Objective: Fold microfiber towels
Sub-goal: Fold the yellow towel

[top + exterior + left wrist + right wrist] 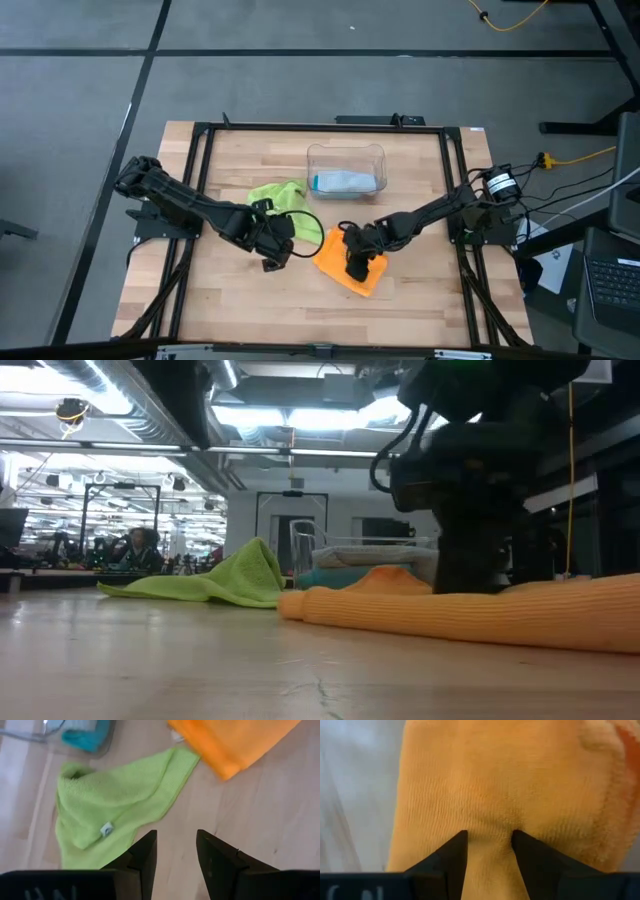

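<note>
Orange microfiber towel (350, 268): soft, ribbed cloth folded into a thick pad with a rounded edge, lying flat right of centre on the counter. Lime green microfiber towel (279, 195): crumpled, unfolded, small white tag showing, just left of it. Teal blue microfiber towel (345, 182): folded, behind both.

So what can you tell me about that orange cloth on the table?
The orange cloth is a soft, fuzzy microfiber towel lying flat on the wooden table, folded over into a thick pad with a rounded fold edge seen from the low camera. It sits just right of the crumpled lime green cloth, in front of the clear bin. The right pincer is down on top of it, fingers parted with a ridge of fabric between them.
</note>
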Motion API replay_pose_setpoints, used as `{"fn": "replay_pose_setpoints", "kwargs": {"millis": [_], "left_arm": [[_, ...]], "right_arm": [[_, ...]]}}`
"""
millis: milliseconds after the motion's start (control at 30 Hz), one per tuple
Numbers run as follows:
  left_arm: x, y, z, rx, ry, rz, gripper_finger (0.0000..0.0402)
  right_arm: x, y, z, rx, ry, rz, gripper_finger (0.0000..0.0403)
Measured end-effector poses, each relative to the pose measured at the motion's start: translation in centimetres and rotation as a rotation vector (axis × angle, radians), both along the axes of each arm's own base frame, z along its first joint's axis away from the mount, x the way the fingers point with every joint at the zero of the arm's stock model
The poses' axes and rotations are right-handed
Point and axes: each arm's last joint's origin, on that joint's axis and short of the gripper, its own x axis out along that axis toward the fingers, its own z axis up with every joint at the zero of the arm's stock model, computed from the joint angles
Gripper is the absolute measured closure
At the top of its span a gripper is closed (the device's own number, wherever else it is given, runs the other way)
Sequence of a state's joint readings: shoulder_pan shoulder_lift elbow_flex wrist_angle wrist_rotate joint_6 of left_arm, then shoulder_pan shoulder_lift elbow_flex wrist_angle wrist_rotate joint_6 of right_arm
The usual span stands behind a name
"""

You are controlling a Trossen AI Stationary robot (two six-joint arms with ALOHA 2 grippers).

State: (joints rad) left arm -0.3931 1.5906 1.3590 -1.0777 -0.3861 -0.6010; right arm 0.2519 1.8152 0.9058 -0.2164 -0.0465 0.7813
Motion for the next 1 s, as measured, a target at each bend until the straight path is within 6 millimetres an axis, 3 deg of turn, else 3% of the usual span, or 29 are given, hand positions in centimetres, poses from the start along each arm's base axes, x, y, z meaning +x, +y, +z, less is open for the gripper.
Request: {"fn": "replay_pose_setpoints", "kwargs": {"millis": [133,300,433,567,633,833,1000], "left_arm": [[0.5,-0.2,0.2,-0.006,-0.059,-0.002,0.0273],[0.6,-0.1,0.2,0.029,-0.078,0.009,0.0273],[0.5,-0.1,0.2,0.034,-0.072,0.009,0.0273],[0.4,-0.2,0.2,0.035,-0.071,0.004,0.0273],[0.4,-0.3,0.2,0.036,-0.07,0.0,0.0273],[0.2,-0.8,0.2,0.045,-0.074,-0.017,0.0273],[0.2,-1.3,0.3,0.05,-0.096,-0.024,0.0272]], "right_arm": [[0.2,-0.4,0.0,0.027,0.009,-0.162,0.0236],[0.5,-0.2,0.2,-0.02,-0.059,-0.193,0.0236],[1.1,-0.1,1.8,0.002,-0.097,-0.237,0.0236],[1.8,0.2,4.6,-0.021,-0.142,-0.256,0.0236],[1.9,0.6,5.3,-0.082,-0.125,-0.161,0.0236],[2.1,2.7,6.5,-0.33,-0.225,0.382,0.0236],[1.9,3.4,6.3,-0.42,-0.262,0.577,0.0236]]}}
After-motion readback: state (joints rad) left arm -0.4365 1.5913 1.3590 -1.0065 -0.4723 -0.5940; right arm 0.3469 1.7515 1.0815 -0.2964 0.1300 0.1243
